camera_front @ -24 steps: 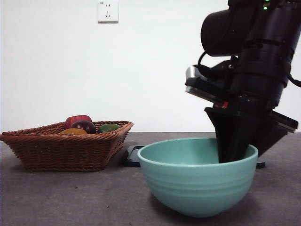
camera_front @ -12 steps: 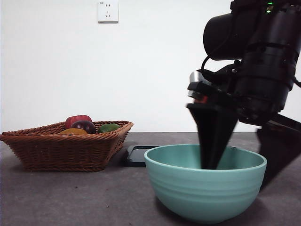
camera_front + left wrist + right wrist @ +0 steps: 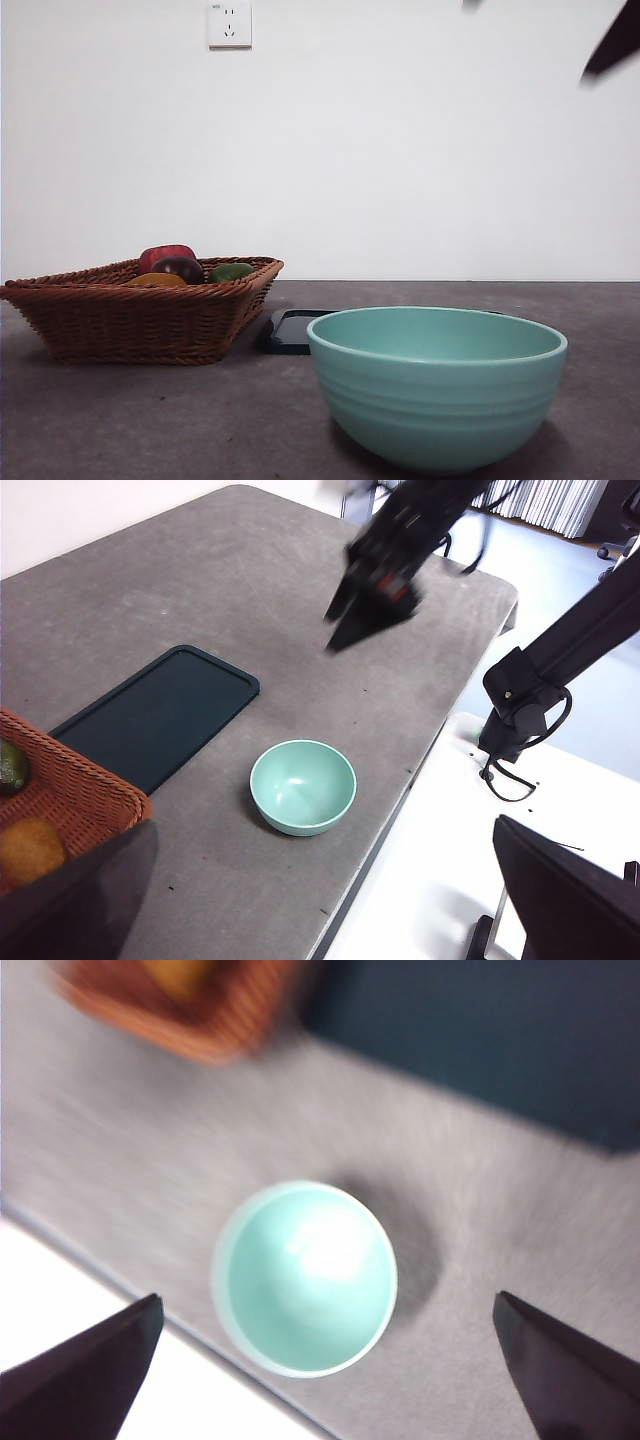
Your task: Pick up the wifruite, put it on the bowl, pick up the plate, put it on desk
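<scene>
On a matte grey-brown desk (image 3: 130,420) before a plain white wall with a socket (image 3: 229,23) at 11 o'clock in the front view, the mint-green bowl (image 3: 437,390) stands upright near the front edge, mouth facing straight up, round with no long axis and nothing inside it in either wrist view. Behind it, a dark rectangular tray (image 3: 157,716) lies flat, its long axis running away from the wicker basket (image 3: 140,310), which sits at 9 o'clock of the bowl. Fruit rests in the basket: a dark purple-red one (image 3: 178,268), a green one (image 3: 231,271), and the orange-yellow wifruite (image 3: 156,280) at its near rim. The right claw (image 3: 325,1360) hangs high above the bowl, released, jaws spread wide with nothing between them. The left claw (image 3: 330,900) waits high over the desk's near edge, likewise released and spread wide.
</scene>
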Robot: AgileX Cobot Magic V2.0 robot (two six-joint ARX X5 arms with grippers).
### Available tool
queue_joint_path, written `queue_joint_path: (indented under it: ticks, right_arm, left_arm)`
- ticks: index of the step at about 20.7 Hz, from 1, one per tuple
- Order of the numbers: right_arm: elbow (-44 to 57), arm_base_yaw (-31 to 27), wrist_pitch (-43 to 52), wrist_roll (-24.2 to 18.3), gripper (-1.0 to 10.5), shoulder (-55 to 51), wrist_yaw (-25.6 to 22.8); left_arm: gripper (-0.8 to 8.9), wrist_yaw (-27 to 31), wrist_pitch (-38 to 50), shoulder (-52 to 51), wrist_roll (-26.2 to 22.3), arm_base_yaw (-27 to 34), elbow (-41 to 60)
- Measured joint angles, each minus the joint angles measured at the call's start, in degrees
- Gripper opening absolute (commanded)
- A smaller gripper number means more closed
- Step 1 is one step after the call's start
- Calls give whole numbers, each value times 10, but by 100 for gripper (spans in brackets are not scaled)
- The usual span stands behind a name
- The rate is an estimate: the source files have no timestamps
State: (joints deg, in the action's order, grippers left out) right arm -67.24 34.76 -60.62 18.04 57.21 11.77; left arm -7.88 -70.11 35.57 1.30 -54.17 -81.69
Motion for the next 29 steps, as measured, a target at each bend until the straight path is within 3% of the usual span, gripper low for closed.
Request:
queue_joint_path:
  ticks: [8,13,14,15,16,17,29]
  right_arm:
    - [-10,0,-76,0,588,-267,1]
    - [-10,0,-133,0,586,-351,2]
    - [-10,0,-133,0,525,-364,1]
    - [-10,0,-133,0,373,-371,1]
    - [-10,0,-134,0,98,-376,1]
    - [-10,0,-135,-1,-1,-377,0]
    - [-10,0,-133,-3,18,-377,0]
  left_arm:
    - [559,0,0,0,0,0,0]
    - [557,0,0,0,0,0,0]
    - [529,0,0,0,0,0,0]
    - [440,0,0,0,0,0,0]
    - [201,0,0,0,-1,0,0]
    - [11,0,0,0,-2,0,0]
    - [29,0,0,0,-2,0,0]
